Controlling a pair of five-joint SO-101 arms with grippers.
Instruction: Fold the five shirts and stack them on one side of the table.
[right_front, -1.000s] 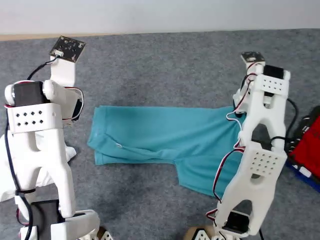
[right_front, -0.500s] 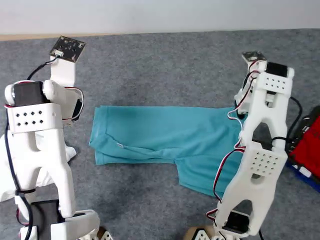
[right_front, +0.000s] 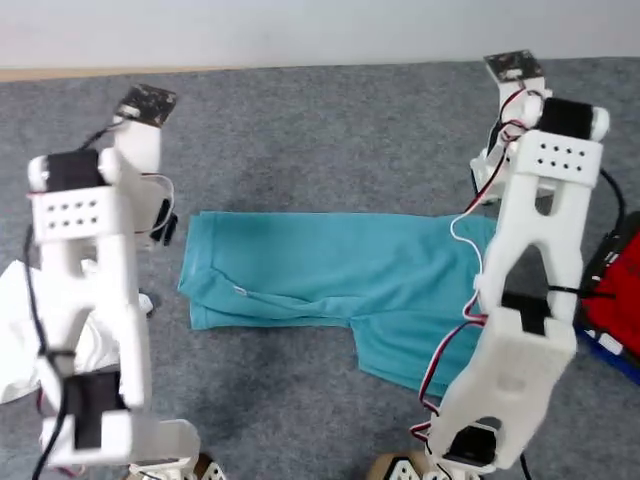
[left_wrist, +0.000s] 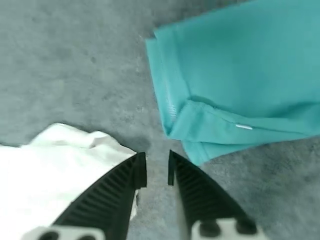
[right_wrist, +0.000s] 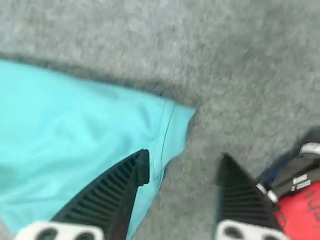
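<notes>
**Far left.** A white shirt lies crumpled at the table's left edge, partly behind the left arm. In the left wrist view the same white cloth sits just beside one finger of the left gripper.

**Left gripper.** Its jaws stand a narrow gap apart and grip nothing. The tips are over bare grey table covering, between the white shirt and the folded corner of the teal shirt.

**Centre.** The teal shirt is spread flat on the grey surface as a wide band running from the left arm to the right arm. A folded layer lies along its near-left edge. A broader flap extends toward the near side of the table and passes behind the right arm.

**Right gripper.** The right gripper has its jaws wide apart and holds nothing. One finger is over the hemmed corner of the teal shirt; the other is over grey covering beside it.

**Far right.** A red item rests at the table's right edge, with a blue edge showing beneath it. It appears again close to the right gripper's outer finger.
</notes>
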